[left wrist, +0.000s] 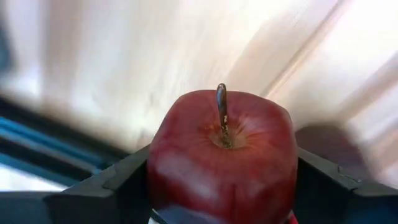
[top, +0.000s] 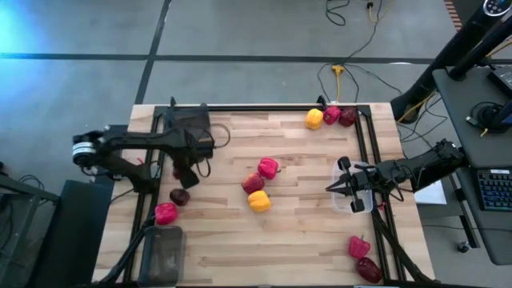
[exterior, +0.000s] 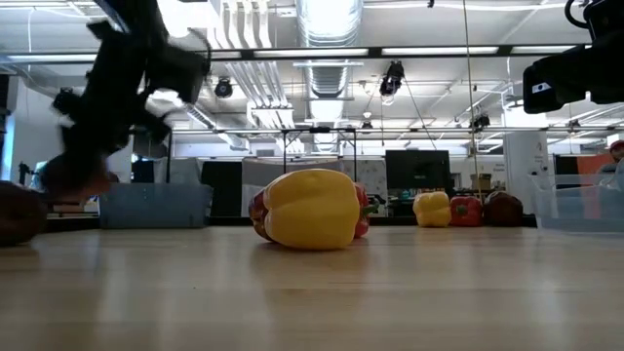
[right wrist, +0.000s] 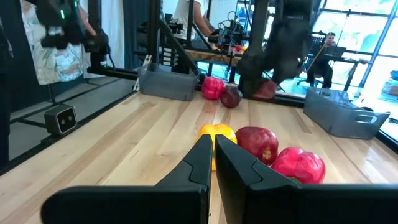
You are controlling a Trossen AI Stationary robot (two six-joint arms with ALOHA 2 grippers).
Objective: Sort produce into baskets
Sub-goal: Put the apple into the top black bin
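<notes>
Left claw (left wrist: pixel 221 186) clamped on an apple (left wrist: pixel 222 155) near the counter's (top: pixel 304 240) left edge; right claw (top: pixel 334 186), pressed together, waits by its right edge

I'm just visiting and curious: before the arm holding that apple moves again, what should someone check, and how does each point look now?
1. Left end effector closed on the dark red apple: ok.
2. Apple centred between the fingers, stem up: ok.
3. Apple lifted off the table: cannot tell.
4. Dark basket near the left arm has room: ok.
5. Right end effector shut, over the clear basket, apart from the left arm: ok.
</notes>
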